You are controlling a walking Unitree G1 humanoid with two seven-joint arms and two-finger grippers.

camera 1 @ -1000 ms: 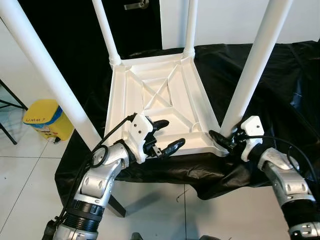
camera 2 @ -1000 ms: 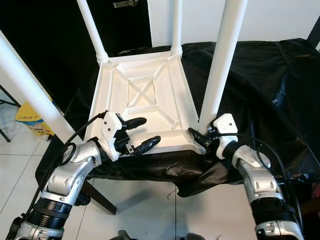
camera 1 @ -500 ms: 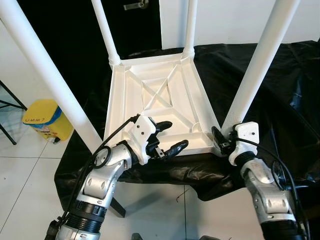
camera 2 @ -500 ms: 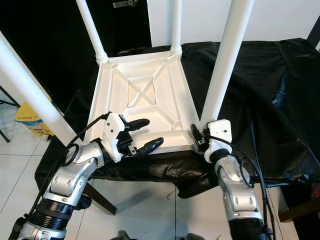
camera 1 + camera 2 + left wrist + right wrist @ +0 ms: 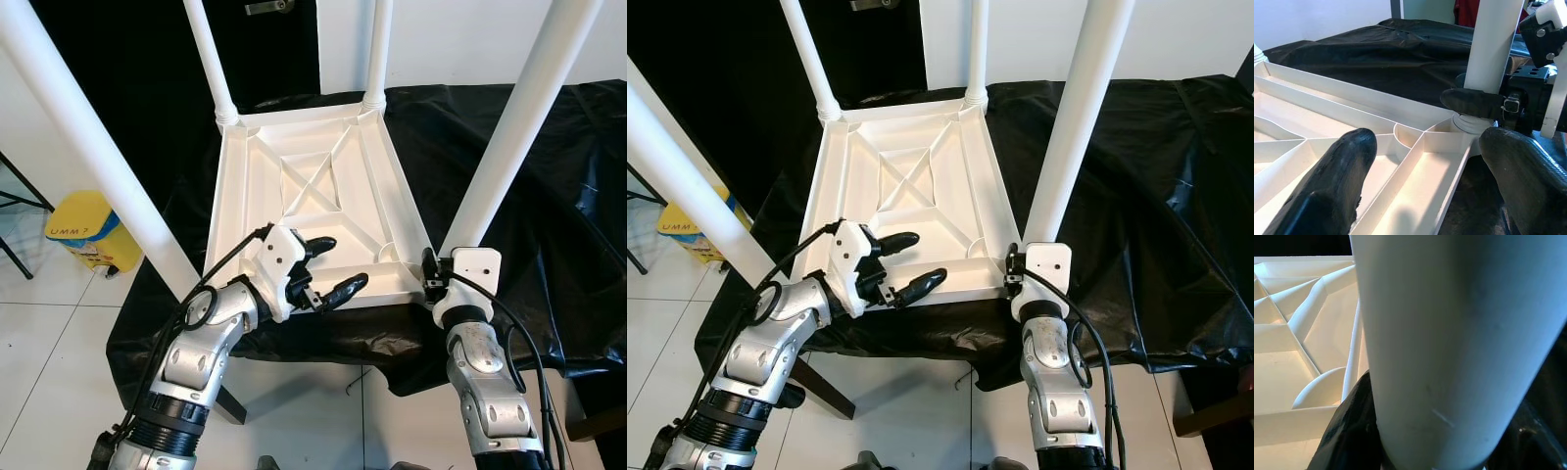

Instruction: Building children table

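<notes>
I see the white plastic children's table (image 5: 313,186) lying upside down on the black-draped counter (image 5: 509,127), its ribbed underside crossed by an X brace, four smooth round legs standing up. My left hand (image 5: 328,266) hovers spread over the near rim. My right hand (image 5: 432,277) is clamped on the base of the near right leg (image 5: 509,137). A yellow bin (image 5: 88,233) sits on the tiled floor.

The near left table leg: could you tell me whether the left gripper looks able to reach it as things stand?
Probably yes. The left gripper hovers open over the upturned table near its front edge, and the near left leg rises close beside that arm, with nothing between them.
</notes>
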